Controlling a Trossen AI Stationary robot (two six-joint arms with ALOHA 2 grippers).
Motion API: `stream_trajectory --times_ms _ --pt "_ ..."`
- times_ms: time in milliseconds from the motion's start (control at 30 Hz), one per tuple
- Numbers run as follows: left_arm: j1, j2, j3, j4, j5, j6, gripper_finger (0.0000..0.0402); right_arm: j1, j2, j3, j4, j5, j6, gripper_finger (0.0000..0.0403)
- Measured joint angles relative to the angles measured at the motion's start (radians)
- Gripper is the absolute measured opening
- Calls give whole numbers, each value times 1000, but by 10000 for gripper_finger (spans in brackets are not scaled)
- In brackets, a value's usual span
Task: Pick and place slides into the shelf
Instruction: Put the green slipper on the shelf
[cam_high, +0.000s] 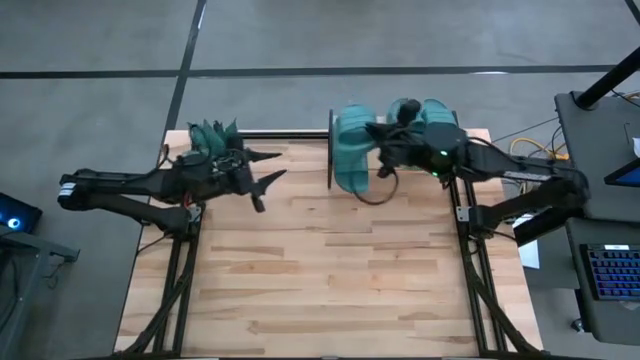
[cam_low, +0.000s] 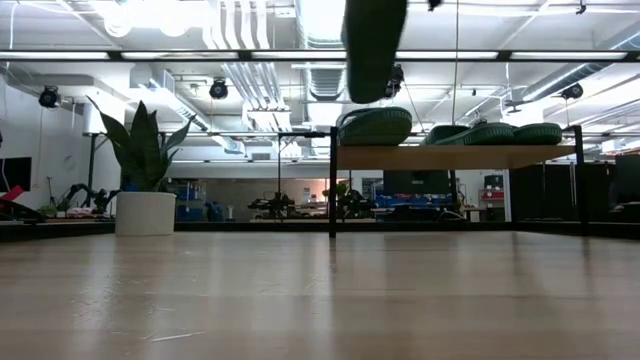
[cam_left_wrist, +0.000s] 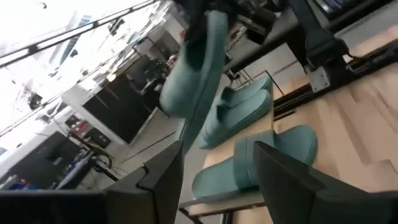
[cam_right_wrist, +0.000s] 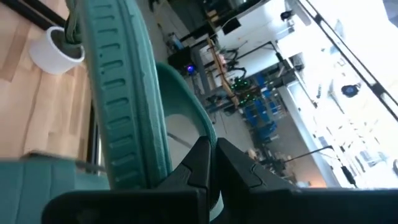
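Slides (cam_high: 352, 150) are gathered on the shelf (cam_low: 455, 157) at the far right; one hangs above it, clenched by the right end effector (cam_high: 388, 135). The left end effector (cam_high: 270, 167) is released, empty. Dropped askew, neighbours could be knocked off.

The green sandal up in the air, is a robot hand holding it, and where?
Yes. The right tool is shut on the edge of the teal sandal, holding it on its side above the shelf. The left tool holds nothing.
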Motion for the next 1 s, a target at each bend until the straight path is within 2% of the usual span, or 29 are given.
stream_trajectory --times_ms 233,400,567,1000 --pt "0 -102 -103 75 -1 -11 176 50 -246 -230 71 7 8 8" --pt "0 -127 -138 109 -1 -10 176 99 -354 -335 75 35 53 8" --pt "0 -125 -161 130 -1 -10 176 106 -406 -415 70 109 88 8" --pt "0 -115 -162 132 -1 -10 176 106 -454 -530 62 110 200 8"
